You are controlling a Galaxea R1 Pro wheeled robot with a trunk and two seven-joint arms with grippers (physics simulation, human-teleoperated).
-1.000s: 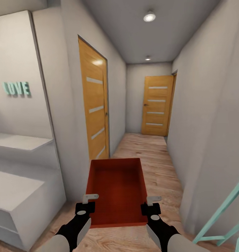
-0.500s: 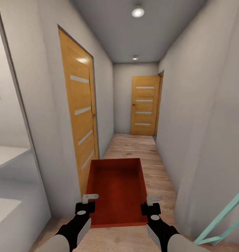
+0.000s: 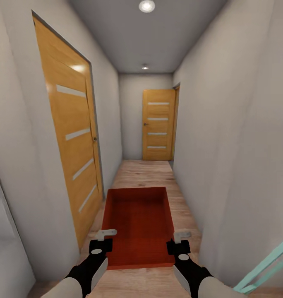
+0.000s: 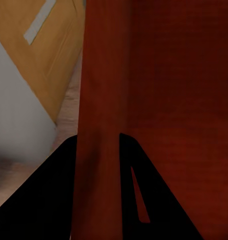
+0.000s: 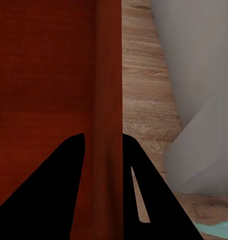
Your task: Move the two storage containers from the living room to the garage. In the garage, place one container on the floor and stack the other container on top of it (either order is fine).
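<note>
From the head view, the robot is in a narrow hallway with pale grey walls and a light wood-plank floor (image 3: 149, 174). An orange-red storage container (image 3: 139, 223) is held out in front of the robot, above the floor, with its open top facing up. The left gripper (image 3: 103, 240) is at the container's left wall near the close corner, and the right gripper (image 3: 179, 241) is at its right wall near the other close corner. A wooden door (image 3: 73, 140) with pale stripes is on the left wall, just beside the container. Another wooden door (image 3: 158, 125) stands at the far end of the hallway. Two round lights (image 3: 146, 6) shine in the grey ceiling. A thin light-green bar (image 3: 265, 265) slants across the low right corner; it is hard to tell what it belongs to. In the left wrist view, the left gripper (image 4: 98, 165) pinches the container's red wall (image 4: 101, 100), with one dark finger (image 4: 49, 195) on each side of it. The inside of the bin is on one side, and the wooden door (image 4: 44, 50) and grey wall are on the other. In the right wrist view, the right gripper (image 5: 104, 165) pinches the other red wall (image 5: 108, 75) the same way, one finger (image 5: 49, 190) on each side. The wood floor (image 5: 144, 100) and a grey wall are past it.
</note>
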